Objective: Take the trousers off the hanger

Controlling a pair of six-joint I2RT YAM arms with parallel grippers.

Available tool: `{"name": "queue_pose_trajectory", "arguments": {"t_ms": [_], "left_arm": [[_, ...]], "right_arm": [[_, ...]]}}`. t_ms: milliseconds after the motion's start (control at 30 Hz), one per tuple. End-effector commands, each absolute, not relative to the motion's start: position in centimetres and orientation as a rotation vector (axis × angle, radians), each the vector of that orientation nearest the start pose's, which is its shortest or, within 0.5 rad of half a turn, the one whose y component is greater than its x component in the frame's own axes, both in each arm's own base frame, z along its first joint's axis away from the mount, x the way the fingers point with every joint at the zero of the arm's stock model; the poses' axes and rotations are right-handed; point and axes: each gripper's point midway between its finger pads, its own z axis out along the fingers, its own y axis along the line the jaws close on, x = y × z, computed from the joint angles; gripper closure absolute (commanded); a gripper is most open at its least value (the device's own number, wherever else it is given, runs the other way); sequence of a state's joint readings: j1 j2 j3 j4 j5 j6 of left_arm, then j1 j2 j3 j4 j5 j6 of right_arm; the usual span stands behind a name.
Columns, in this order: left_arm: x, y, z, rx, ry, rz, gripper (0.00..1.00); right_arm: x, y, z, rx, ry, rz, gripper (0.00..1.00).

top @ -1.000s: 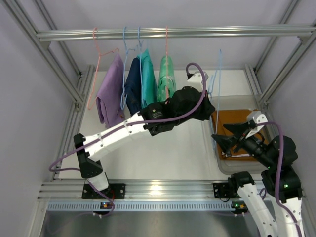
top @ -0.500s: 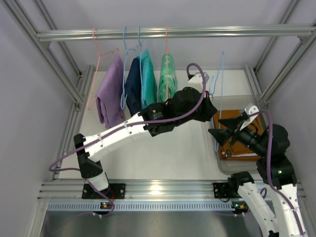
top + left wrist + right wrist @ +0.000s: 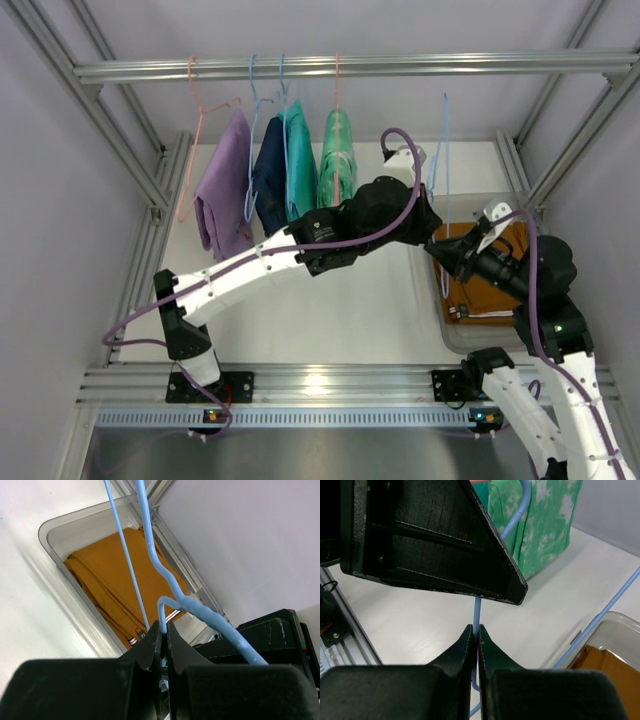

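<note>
Right gripper [image 3: 475, 630] jaws together, pinched on the thin wire of the light blue hanger [image 3: 478, 611], matte black wedge-shaped fingers; left gripper [image 3: 164, 627] also clamped tight on the same hanger, at a bend in the wire. The hanger is bare round-section wire, upright between the two arms, top just under the aluminium rail [image 3: 350, 68]; cannot tell if it is hooked on. Rust-orange trousers [image 3: 115, 585] off the hanger, folded flat in the clear plastic bin [image 3: 60, 525] with rounded corners at right, soft woven cloth, pale stripe at the near end. Mint-green trousers [image 3: 338, 150], mottled white, draped over a salmon wire hanger on the rail, far centre, just left of the left gripper. Further left on the rail: teal pair [image 3: 300, 165], navy pair [image 3: 268, 175], lilac pair [image 3: 225, 190]. White print on the left forearm link, too small to read
</note>
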State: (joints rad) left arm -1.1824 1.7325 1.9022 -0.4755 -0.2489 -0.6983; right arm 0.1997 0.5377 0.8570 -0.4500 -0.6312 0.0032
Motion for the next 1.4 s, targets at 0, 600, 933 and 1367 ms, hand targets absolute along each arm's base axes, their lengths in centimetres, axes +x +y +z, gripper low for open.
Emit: {"name": "queue_pose_trajectory", "arguments": {"t_ms": [0, 600, 933, 1367], "left_arm": [[20.7, -47.9, 40.3, 0.326, 1.894, -1.102, 0.97], [22.4, -41.8, 44.2, 0.444, 1.695, -0.946, 0.01], [22.6, -38.7, 48.7, 0.508, 1.509, -0.839, 0.01], [26.3, -35.5, 51.5, 0.522, 1.484, -0.721, 0.01]], "right_arm": [[19.3, 14.6, 34.2, -0.662, 1.479, 0.655, 1.0], [18.6, 11.8, 35.6, -0.272, 1.592, 0.677, 1.0], [17.8, 8.6, 39.0, -0.15, 1.506, 0.521, 1.0], [19.0, 3.5, 47.4, -0.072, 1.412, 0.186, 1.0]]}}
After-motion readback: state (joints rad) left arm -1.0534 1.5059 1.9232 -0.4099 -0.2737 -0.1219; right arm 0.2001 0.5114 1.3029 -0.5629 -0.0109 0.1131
